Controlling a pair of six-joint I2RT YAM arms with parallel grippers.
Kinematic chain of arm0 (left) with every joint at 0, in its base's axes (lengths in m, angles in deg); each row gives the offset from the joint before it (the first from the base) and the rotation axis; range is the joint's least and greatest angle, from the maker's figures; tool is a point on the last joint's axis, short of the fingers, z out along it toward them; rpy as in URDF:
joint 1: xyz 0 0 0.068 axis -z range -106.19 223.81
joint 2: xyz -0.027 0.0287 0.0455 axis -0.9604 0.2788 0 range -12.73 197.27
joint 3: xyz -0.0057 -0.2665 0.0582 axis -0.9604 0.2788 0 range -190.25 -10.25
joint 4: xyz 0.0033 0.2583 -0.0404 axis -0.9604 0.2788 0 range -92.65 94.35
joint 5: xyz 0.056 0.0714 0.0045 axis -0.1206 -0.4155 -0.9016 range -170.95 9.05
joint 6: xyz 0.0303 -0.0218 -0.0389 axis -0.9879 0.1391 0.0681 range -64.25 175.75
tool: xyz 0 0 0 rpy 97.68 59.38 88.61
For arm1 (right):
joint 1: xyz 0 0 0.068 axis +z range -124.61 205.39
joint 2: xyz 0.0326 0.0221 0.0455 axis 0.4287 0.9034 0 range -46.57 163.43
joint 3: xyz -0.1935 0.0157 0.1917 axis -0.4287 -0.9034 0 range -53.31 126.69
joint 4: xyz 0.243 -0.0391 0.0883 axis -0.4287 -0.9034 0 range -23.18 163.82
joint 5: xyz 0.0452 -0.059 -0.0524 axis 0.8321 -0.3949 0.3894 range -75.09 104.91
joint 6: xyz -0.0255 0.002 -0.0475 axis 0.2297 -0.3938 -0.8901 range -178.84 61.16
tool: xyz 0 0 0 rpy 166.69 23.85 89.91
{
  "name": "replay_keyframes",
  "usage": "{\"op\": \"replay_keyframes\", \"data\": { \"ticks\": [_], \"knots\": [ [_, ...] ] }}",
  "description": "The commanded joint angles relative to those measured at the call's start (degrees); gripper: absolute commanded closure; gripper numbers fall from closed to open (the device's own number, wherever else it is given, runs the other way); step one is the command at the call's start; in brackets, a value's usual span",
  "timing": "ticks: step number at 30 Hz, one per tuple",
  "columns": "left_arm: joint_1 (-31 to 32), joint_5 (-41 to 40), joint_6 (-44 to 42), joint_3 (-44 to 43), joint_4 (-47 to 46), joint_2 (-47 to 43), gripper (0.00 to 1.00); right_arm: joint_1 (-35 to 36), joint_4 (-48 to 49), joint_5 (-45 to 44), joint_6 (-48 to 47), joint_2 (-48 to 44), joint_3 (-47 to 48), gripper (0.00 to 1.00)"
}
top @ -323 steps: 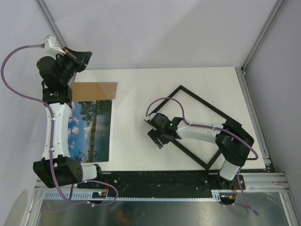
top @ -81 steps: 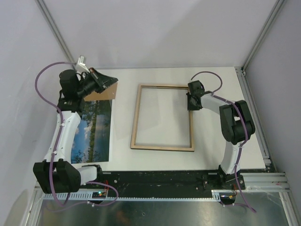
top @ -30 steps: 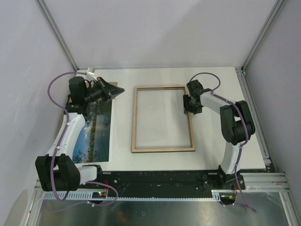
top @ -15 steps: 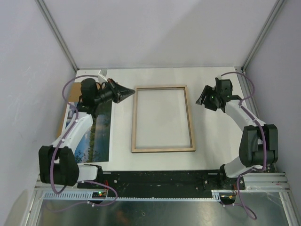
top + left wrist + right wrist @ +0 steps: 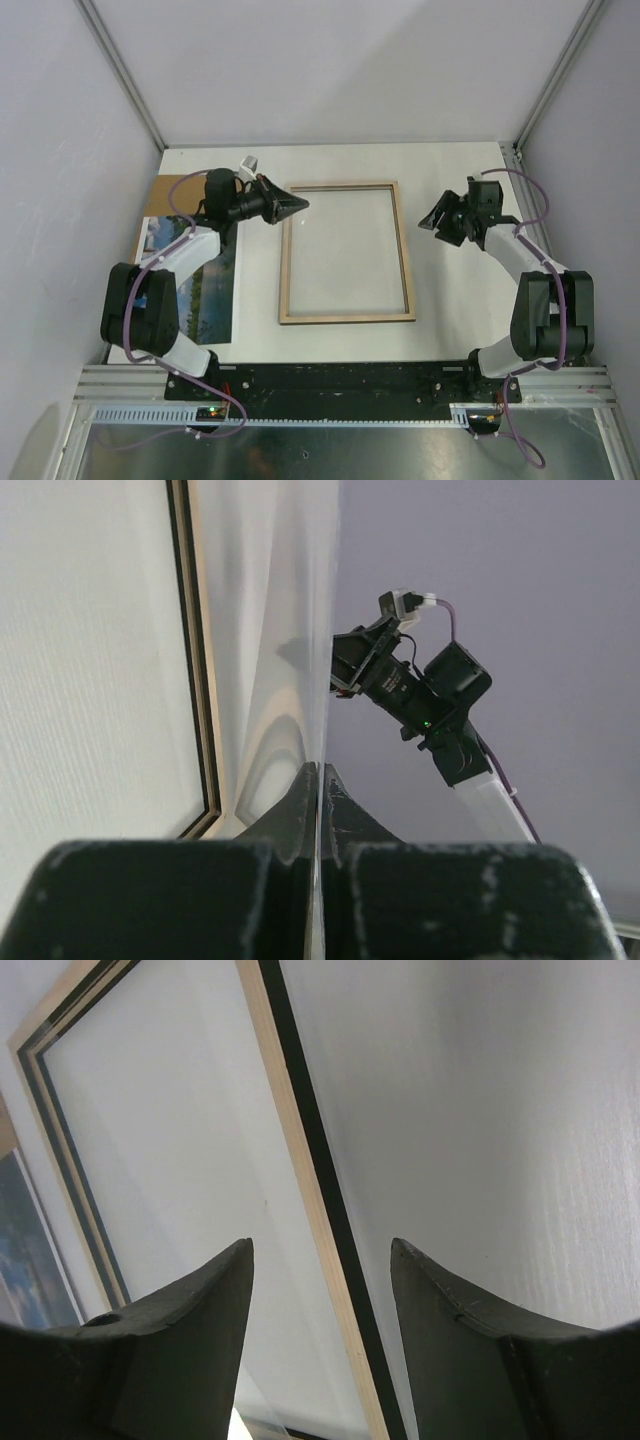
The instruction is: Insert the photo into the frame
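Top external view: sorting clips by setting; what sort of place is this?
Likely a lab robot cell: flat white tabletop, grey panel walls on aluminium posts, black metal mounting rail in front.

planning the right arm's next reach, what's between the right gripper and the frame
Nothing but bare table. In the top view, a strip of white surface separates the open right gripper from the frame, whose right rail lies nearest.
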Motion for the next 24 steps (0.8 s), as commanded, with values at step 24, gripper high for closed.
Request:
{"op": "replay_keyframes", "data": {
  "ticks": [24],
  "knots": [
    [1.02,2.44,4.94,-5.28,-12.32,11.26,1.00,-1.53,6.88,5.27,2.28,3.17,-1.42,0.41]
  ]
}}
